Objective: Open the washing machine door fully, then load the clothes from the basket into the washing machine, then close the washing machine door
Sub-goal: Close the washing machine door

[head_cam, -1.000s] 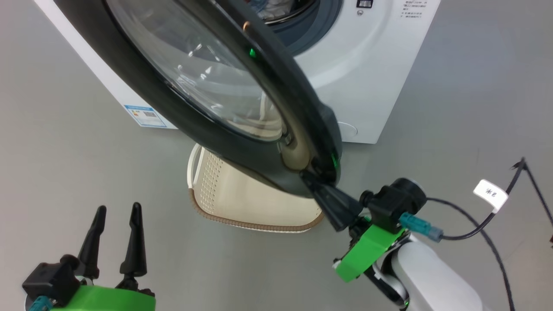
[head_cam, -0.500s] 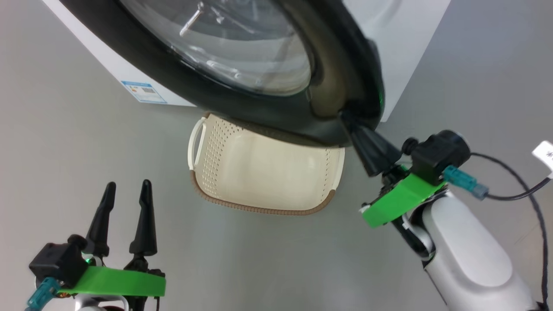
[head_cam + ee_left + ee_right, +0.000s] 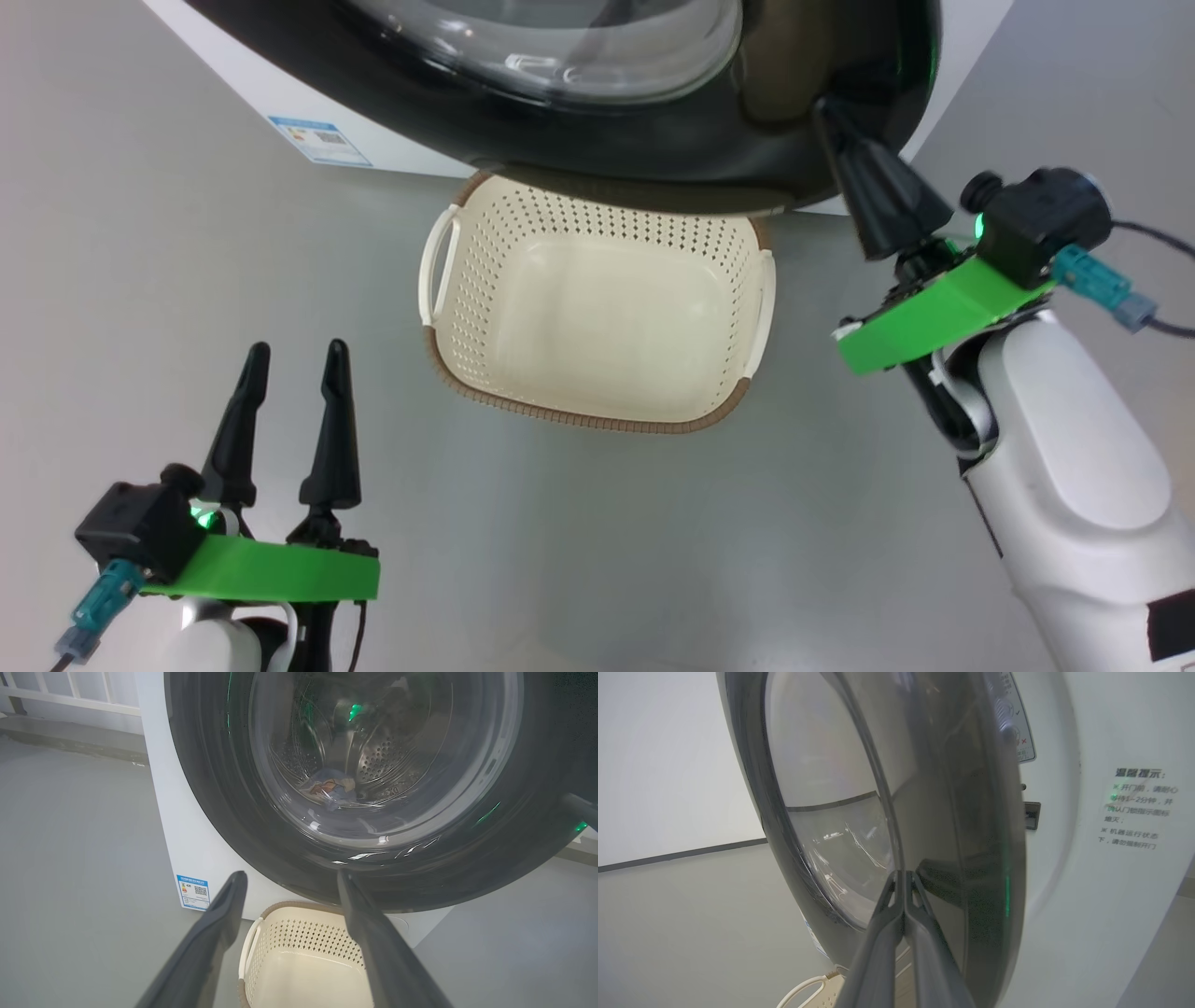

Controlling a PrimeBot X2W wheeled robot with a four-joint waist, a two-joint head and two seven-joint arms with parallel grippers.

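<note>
Smooth grey floor (image 3: pixel 597 579), pale wall (image 3: pixel 668 756). One washer (image 3: pixel 187 849); one door (image 3: pixel 653 163), nearly shut, rim overhanging one empty basket (image 3: pixel 476 308), open floor on the other sides. One clump of clothes (image 3: pixel 329 791) in the drum. Left gripper (image 3: pixel 297 347) spread over bare floor; right gripper (image 3: pixel 826 112) pressed together, tip on door rim.

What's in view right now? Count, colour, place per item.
washing machine: 1, white, behind basket
washing machine door: 1, black rim, clear glass, ajar
clothes: count unclear, light-blue, in drum behind glass
basket: 1, cream, brown rim, empty, on grey floor below door
label: 1, blue, machine's lower corner
left gripper: 1, dark, open, left of basket
right gripper: 1, dark, shut, tips at door rim
</note>
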